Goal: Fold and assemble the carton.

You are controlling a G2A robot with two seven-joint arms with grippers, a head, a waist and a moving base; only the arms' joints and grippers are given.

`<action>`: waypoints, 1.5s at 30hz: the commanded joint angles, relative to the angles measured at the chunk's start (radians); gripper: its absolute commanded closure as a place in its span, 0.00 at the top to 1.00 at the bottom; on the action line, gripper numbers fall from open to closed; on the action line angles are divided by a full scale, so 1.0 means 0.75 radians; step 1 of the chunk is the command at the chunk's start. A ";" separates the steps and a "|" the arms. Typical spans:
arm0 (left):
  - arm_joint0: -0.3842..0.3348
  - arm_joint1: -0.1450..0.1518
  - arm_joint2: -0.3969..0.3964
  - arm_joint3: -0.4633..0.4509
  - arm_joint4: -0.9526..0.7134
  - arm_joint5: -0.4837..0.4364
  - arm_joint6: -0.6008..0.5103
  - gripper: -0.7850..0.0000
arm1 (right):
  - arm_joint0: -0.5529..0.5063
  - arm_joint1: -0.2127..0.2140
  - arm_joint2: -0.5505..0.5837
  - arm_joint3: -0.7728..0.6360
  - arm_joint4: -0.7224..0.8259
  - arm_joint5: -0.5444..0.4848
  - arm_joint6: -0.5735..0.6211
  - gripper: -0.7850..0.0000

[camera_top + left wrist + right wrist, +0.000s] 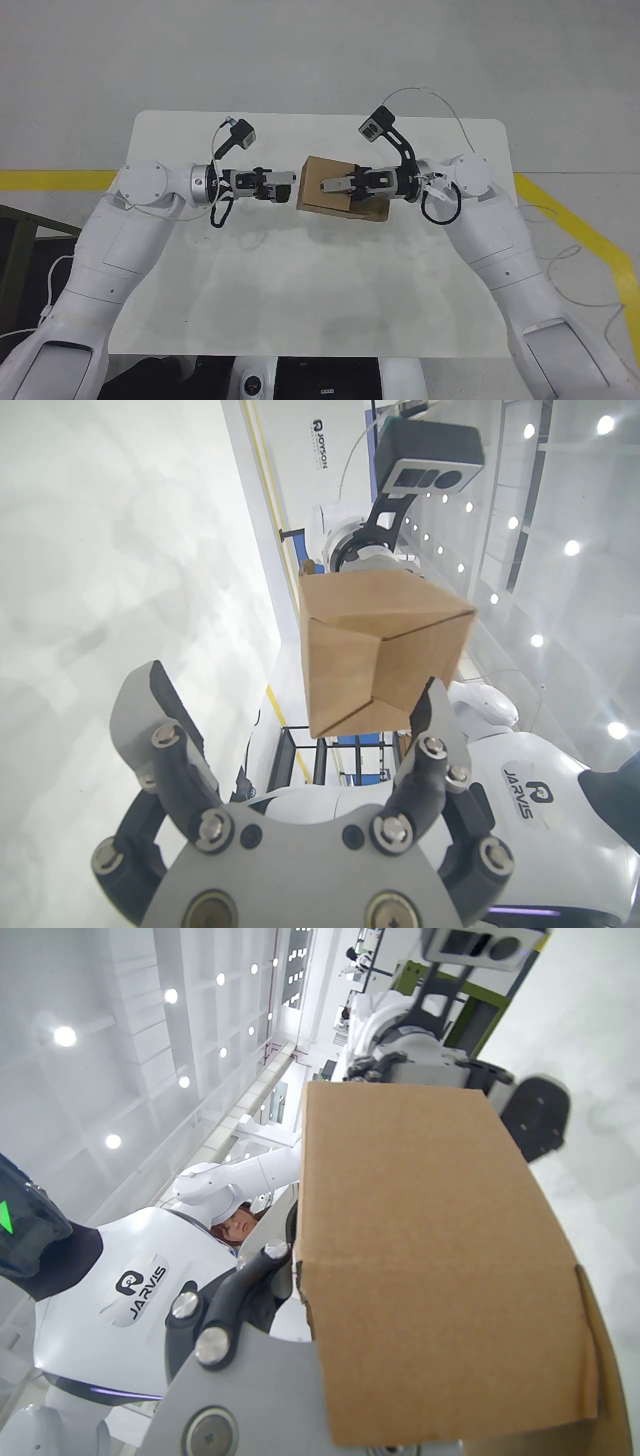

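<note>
The brown carton (340, 190) is a squared-up box held over the far middle of the white table (300, 290). My right gripper (335, 185) is shut on it, with one finger lying along its upper wall. In the right wrist view the carton (425, 1238) covers most of that gripper. The left wrist view looks at the carton (380, 650) end-on, its end flaps folded in. My left gripper (287, 188) hovers just short of that end, open and holding nothing. Its dark pads (170, 705) stand wide apart, one close to the carton's corner.
Beyond the carton, the left gripper's dark pad (535, 1118) faces the right wrist camera. Bare tabletop lies in front of both arms. Yellow floor tape (50, 180) runs past the table's sides.
</note>
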 commanded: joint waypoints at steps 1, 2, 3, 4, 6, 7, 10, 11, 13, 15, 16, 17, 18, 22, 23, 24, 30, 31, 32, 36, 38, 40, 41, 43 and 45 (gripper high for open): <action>0.008 0.009 -0.030 -0.019 0.053 -0.029 0.014 1.00 | 0.000 0.004 -0.001 0.020 -0.035 0.034 -0.007 0.00; 0.013 0.014 -0.042 -0.032 0.089 -0.052 0.018 1.00 | 0.001 0.005 -0.003 0.030 -0.056 0.045 -0.011 0.00; 0.017 0.019 -0.055 -0.047 0.133 -0.081 0.024 1.00 | 0.001 0.006 -0.011 0.042 -0.071 0.062 -0.009 0.00; 0.022 0.023 -0.067 -0.064 0.180 -0.113 0.033 1.00 | 0.004 0.005 -0.020 0.055 -0.086 0.077 -0.006 0.00; 0.038 0.032 -0.090 -0.093 0.259 -0.161 0.064 1.00 | 0.013 0.002 -0.045 0.084 -0.127 0.097 -0.009 0.00; 0.046 0.036 -0.103 -0.110 0.302 -0.191 0.086 1.00 | 0.018 -0.001 -0.059 0.099 -0.140 0.103 -0.011 0.00; 0.071 0.047 -0.142 -0.155 0.437 -0.276 0.153 1.00 | 0.036 -0.010 -0.104 0.152 -0.202 0.114 -0.029 0.00; 0.082 0.051 -0.153 -0.170 0.491 -0.309 0.178 1.00 | 0.042 -0.013 -0.123 0.170 -0.232 0.122 -0.035 0.00; 0.106 0.057 -0.169 -0.202 0.577 -0.358 0.218 1.00 | 0.055 -0.022 -0.160 0.202 -0.280 0.136 -0.053 0.00; 0.128 0.064 -0.182 -0.236 0.688 -0.404 0.249 1.00 | 0.068 -0.031 -0.194 0.232 -0.320 0.150 -0.070 0.00; 0.143 0.066 -0.187 -0.252 0.737 -0.420 0.274 1.00 | 0.072 -0.036 -0.206 0.243 -0.325 0.152 -0.078 0.00; 0.158 0.068 -0.190 -0.269 0.776 -0.432 0.296 1.00 | 0.078 -0.041 -0.220 0.256 -0.338 0.155 -0.083 0.00; 0.170 0.071 -0.194 -0.288 0.825 -0.448 0.315 1.00 | 0.085 -0.046 -0.232 0.270 -0.350 0.155 -0.092 0.00; 0.225 0.079 -0.213 -0.362 1.032 -0.505 0.413 1.00 | 0.106 -0.064 -0.262 0.328 -0.363 0.143 -0.139 0.00; 0.239 0.081 -0.219 -0.378 1.080 -0.517 0.439 1.00 | 0.111 -0.068 -0.268 0.340 -0.363 0.137 -0.146 0.00; 0.253 0.083 -0.226 -0.391 1.123 -0.527 0.470 1.00 | 0.116 -0.072 -0.274 0.354 -0.364 0.131 -0.150 0.00; 0.338 0.092 -0.249 -0.424 1.394 -0.621 0.634 1.00 | 0.150 -0.098 -0.307 0.432 -0.354 0.132 -0.142 0.44; 0.346 0.094 -0.252 -0.425 1.433 -0.638 0.656 1.00 | 0.155 -0.101 -0.308 0.442 -0.349 0.129 -0.140 0.74; 0.355 0.095 -0.253 -0.422 1.459 -0.652 0.678 1.00 | 0.160 -0.103 -0.308 0.452 -0.344 0.127 -0.139 0.99; 0.370 0.097 -0.261 -0.406 1.534 -0.692 0.755 1.00 | 0.172 -0.103 -0.292 0.466 -0.323 0.124 -0.117 1.00; 0.372 0.098 -0.262 -0.403 1.585 -0.723 0.802 1.00 | 0.169 -0.097 -0.275 0.460 -0.309 0.124 -0.096 1.00; 0.378 0.098 -0.261 -0.399 1.641 -0.754 0.860 1.00 | 0.160 -0.087 -0.249 0.442 -0.293 0.119 -0.074 1.00; 0.382 0.097 -0.261 -0.398 1.671 -0.760 0.891 1.00 | 0.153 -0.080 -0.234 0.427 -0.288 0.115 -0.064 1.00; 0.393 0.096 -0.257 -0.398 1.715 -0.771 0.953 1.00 | 0.135 -0.064 -0.198 0.389 -0.274 0.114 -0.040 1.00; 0.400 0.096 -0.253 -0.407 1.773 -0.792 1.006 1.00 | 0.108 -0.044 -0.157 0.338 -0.262 0.116 -0.018 1.00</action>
